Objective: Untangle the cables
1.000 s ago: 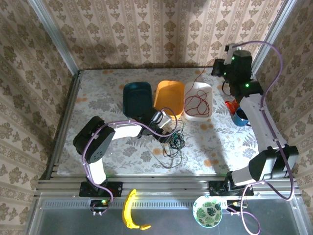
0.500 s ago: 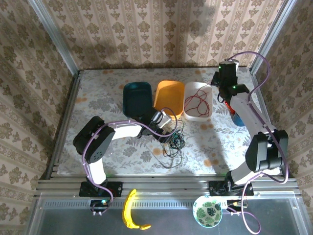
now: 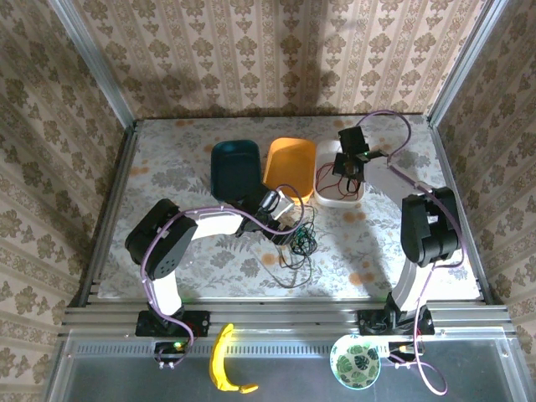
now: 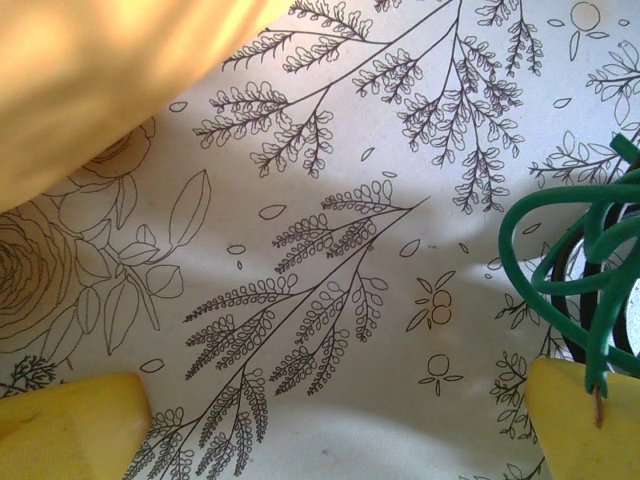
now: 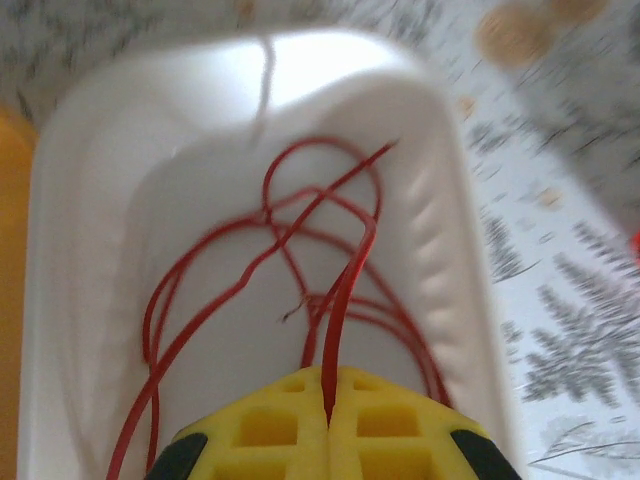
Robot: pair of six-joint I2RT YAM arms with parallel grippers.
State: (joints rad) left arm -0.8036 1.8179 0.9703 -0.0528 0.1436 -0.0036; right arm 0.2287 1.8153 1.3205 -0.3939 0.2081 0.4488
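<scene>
While the thin red looping cable (image 5: 342, 290) lies coiled inside the white oval plastic bin (image 5: 90, 300), one strand of it rises to the right gripper (image 5: 328, 405). Its yellow waffle-pattern pads (image 5: 260, 425) are pressed together, with that strand pinched in the seam between them. From the top view, this gripper sits over the white bin, its arm reaching in from the right side of the table.

Rest of the cables: a thin green cable (image 4: 555, 250) and a thin black cable (image 4: 590, 285) are tangled in a loose heap on the floral-print tablecloth (image 3: 184, 176). The heap is near the table's middle, on the near side of the bins and well apart from the red one. Some black loops trail toward the near edge.

The left gripper (image 4: 325, 425) hovers low over the cloth at the heap's left side, jaws spread wide. Its yellow fingertips (image 4: 70, 425) sit at both lower corners of the wrist view, with bare cloth between them. Green loops lie just beside the right-hand fingertip and one cable end overlaps it in that view; whether they touch cannot be told.

An orange plastic bin (image 3: 289, 163) stands between a dark blue plastic bin (image 3: 234, 167) and the white bin, all three in a row across the far middle of the table. Off the cloth, on the near ledge, are a yellow banana (image 3: 224, 364) and a green leaf-patterned bowl (image 3: 355, 360).
</scene>
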